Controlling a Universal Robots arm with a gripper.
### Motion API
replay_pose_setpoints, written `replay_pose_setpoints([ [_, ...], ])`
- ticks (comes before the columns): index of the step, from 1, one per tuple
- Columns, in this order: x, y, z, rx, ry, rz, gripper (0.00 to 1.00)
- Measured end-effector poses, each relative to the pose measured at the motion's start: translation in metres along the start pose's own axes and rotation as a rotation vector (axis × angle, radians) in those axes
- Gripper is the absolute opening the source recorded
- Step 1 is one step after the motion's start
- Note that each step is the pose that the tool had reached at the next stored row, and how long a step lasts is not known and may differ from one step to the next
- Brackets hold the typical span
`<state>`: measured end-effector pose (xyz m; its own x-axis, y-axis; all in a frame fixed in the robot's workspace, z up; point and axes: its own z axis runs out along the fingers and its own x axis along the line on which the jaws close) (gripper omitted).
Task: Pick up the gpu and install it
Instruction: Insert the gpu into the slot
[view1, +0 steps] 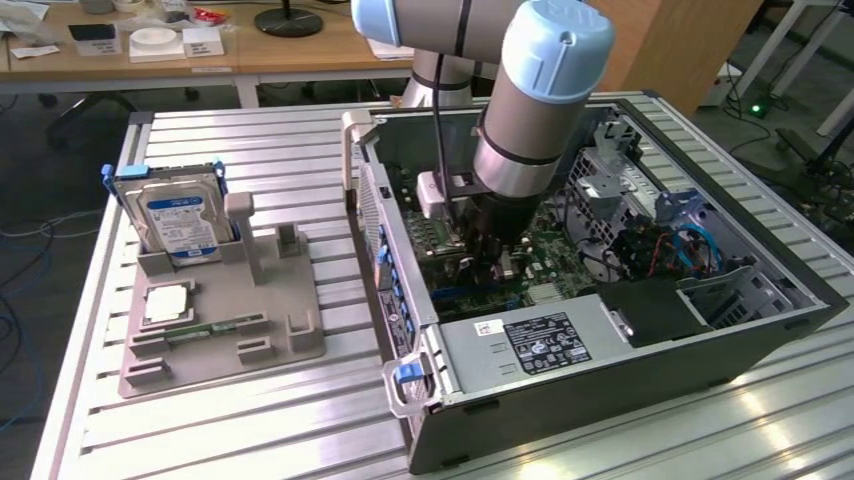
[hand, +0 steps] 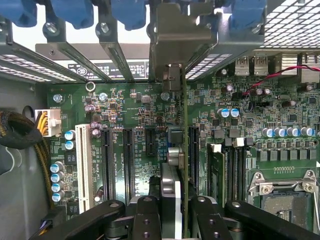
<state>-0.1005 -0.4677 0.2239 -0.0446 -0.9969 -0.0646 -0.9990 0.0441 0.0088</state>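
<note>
Tool (hand: 172, 210) was closed on the gpu (hand: 184, 150), held edge-on inside the open computer case (view1: 747, 330) directly over the motherboard (hand: 135, 115). Pick-up was done. The card's bracket (hand: 175, 35) stood at the rear slot openings; whether it was fully seated in its slot could not be told.

From high and off to one side, the exterior view looks down on my arm reaching into the open black computer case (view1: 747, 330) on the slatted metal table (view1: 267, 420). My wrist view stares straight down, close above the green motherboard (hand: 145, 120), which both views share
</note>
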Motion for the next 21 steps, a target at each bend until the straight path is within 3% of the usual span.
replay_pose_setpoints([
  [21, 0.0003, 0.0, 0.0039, -0.0004, 0.0003, 0.0, 0.28],
])
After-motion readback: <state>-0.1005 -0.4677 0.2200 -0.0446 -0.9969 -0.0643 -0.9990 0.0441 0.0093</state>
